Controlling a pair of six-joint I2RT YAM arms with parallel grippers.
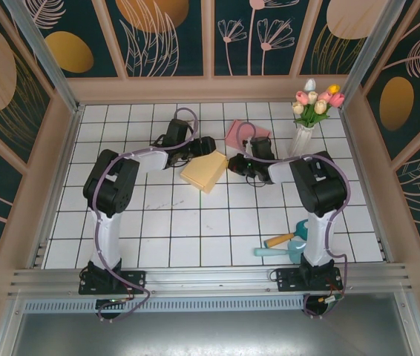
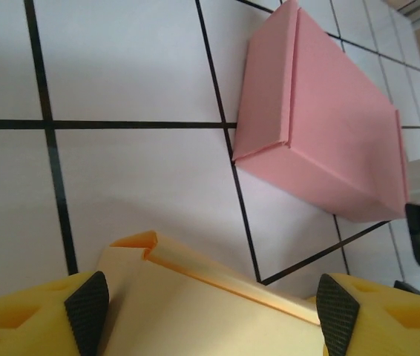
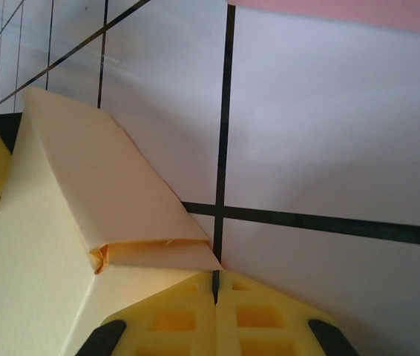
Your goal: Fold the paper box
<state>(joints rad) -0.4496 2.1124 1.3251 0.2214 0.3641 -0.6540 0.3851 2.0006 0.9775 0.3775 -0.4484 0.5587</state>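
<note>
Straddling one end of the yellow paper box (image 2: 195, 297), my left gripper (image 2: 211, 315) holds its fingers (image 2: 87, 308) apart, with one pad at each side edge of the box. I cannot tell whether the pads press the card. Beyond the fingertips and to the right, a pink box (image 2: 321, 126) lies flat on the tiled table (image 2: 121, 59), apart from the yellow one. My right gripper (image 3: 216, 289) has its fingers together with nothing between them. Their tips meet the corner of the yellow box's folded flap (image 3: 158, 252). The box lies between my two grippers.
</note>
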